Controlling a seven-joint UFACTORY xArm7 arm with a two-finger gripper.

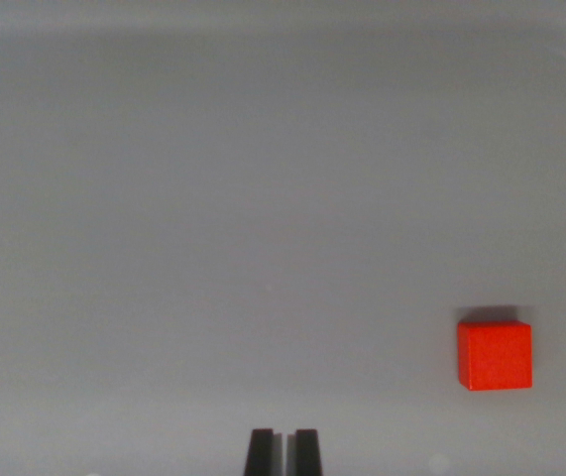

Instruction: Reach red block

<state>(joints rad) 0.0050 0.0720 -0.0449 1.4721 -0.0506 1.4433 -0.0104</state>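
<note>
The gripper (pixel 283 451) shows at the near edge of the wrist view, just left of centre along the bottom. Only the tips of its two dark fingers (pixel 261 452) are visible, standing side by side and upright in the picture. A very thin sliver of light surface shows between them, so the jaws are drawn almost fully together, and nothing is held between them. The tips hang over bare surface with no object under or beside them.

Going outward from the fingers, the ground is a plain, pale grey surface (pixel 213 218) that fills nearly the whole view. It looks smooth and unmarked, with a soft shading that darkens a little toward the far side. Along the far edge and in the far right corner a faint lighter line curves round, like a rim or border; what it belongs to cannot be told.

The red block (pixel 495 355) lies on this surface to the right of the gripper and somewhat farther away, near the wrist view's right edge. It is well apart from the fingertips, with open grey surface between. Its top face looks square and bright red, and a narrow dark shadow lies along its far side
</note>
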